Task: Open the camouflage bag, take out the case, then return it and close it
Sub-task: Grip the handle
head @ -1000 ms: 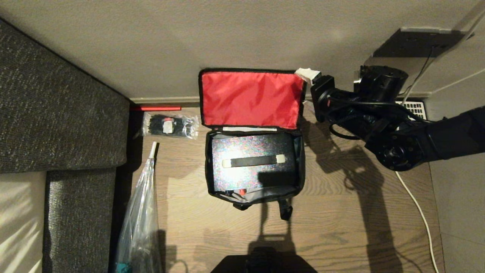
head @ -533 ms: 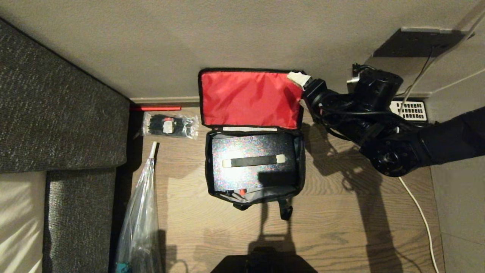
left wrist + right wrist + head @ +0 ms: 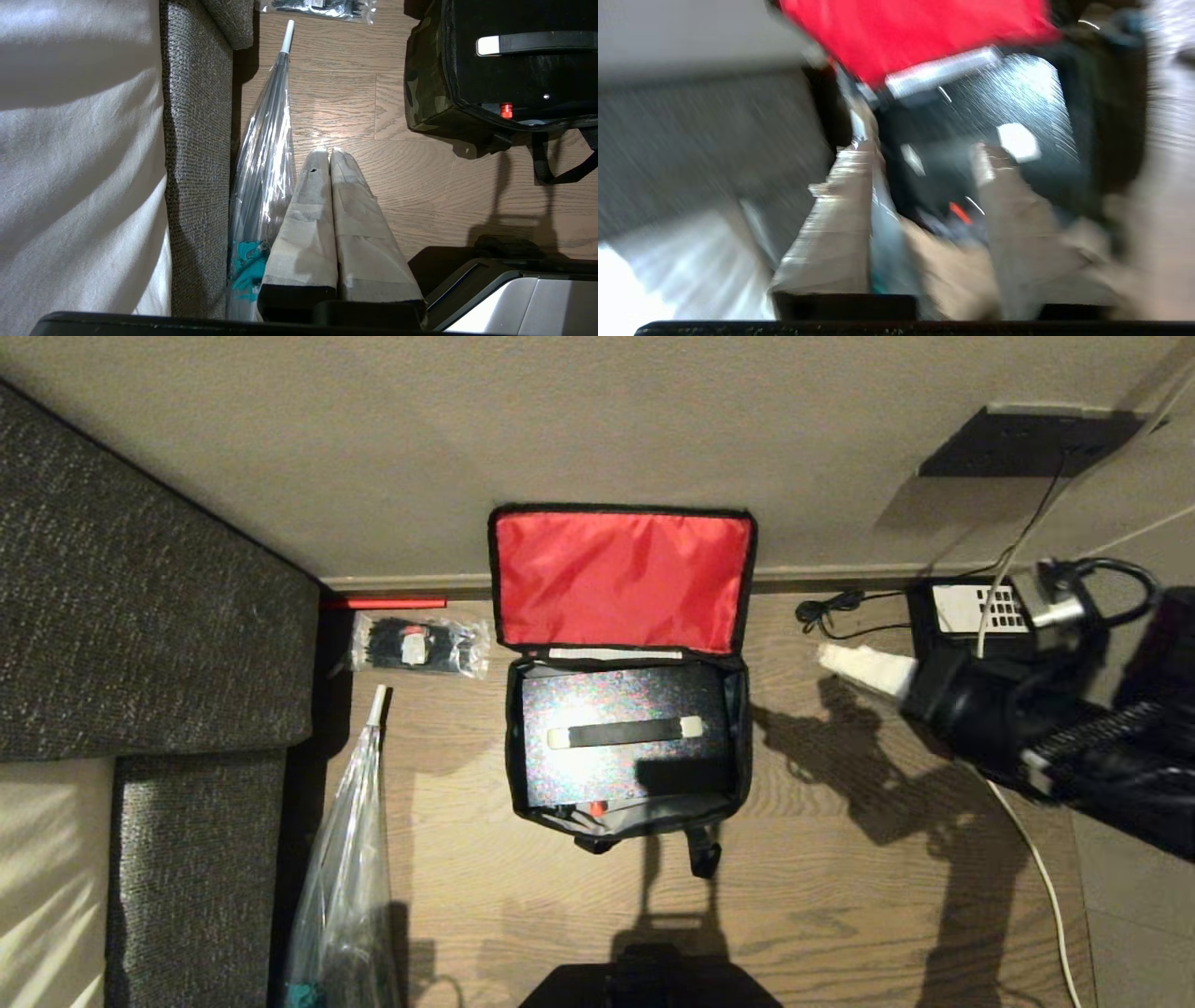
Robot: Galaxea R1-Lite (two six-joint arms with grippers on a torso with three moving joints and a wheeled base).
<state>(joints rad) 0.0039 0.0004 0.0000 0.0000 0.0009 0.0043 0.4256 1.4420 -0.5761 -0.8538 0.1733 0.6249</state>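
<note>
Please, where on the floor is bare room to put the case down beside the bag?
Bare wood lies between the camouflage bag and the right gripper, and in front of the bag. The left side is crowded: a packet of cable ties, a wrapped umbrella and the sofa.

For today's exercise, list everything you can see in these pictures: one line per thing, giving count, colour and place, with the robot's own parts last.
camouflage bag: one, camouflage, red lid lining, open on floor, centre.
case: one, black, glittery, inside bag.
packet of ties: one, clear with black ties, left of bag by wall.
umbrella: one, clear, beside sofa.
sofa: one, grey, left.
desk phone: one, black, white keypad, right by wall.
left gripper: one, taped beige, shut, near umbrella.
right gripper: one, taped, fingers apart, right of bag.
</note>
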